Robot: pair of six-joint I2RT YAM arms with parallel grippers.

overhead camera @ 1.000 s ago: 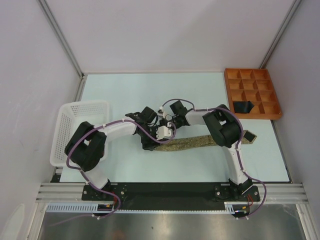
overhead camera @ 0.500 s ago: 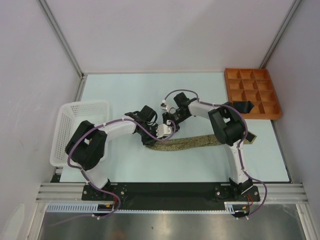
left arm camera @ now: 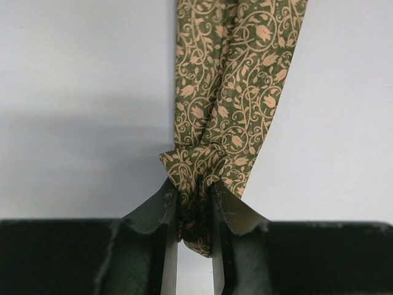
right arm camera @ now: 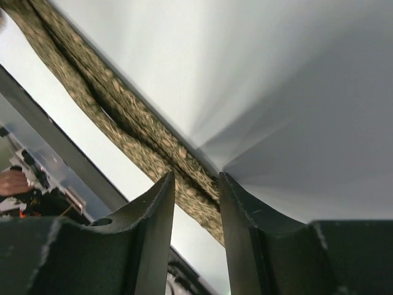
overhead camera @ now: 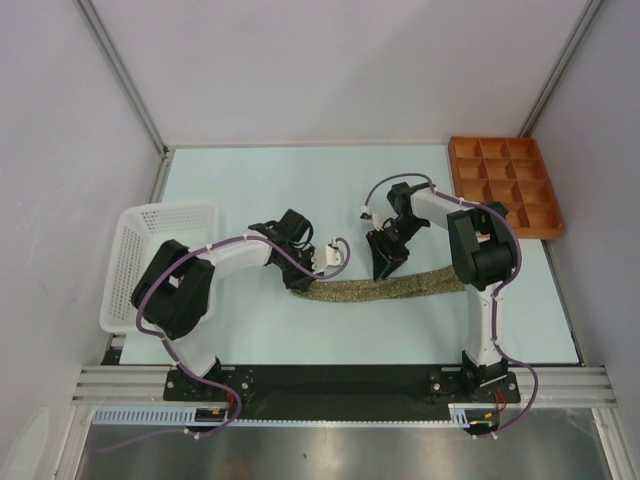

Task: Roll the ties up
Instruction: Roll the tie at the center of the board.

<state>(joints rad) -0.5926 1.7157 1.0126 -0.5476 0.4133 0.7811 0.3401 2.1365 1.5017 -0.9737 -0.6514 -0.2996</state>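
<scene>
The olive-tan tie (overhead camera: 400, 287) is laid lengthwise across the near half of the desk (overhead camera: 250, 190); its bunched left end is clamped tight between the fingers of the left claw (left arm camera: 191, 196). The right claw (right arm camera: 196, 179) is held over the tie's middle stretch with its fingers parted; the cloth is seen through the gap, but contact cannot be told.

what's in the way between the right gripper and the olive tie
Nothing visible: the right gripper hangs open right by the olive patterned tie, with no object between them. The left gripper pinches its end.
</scene>
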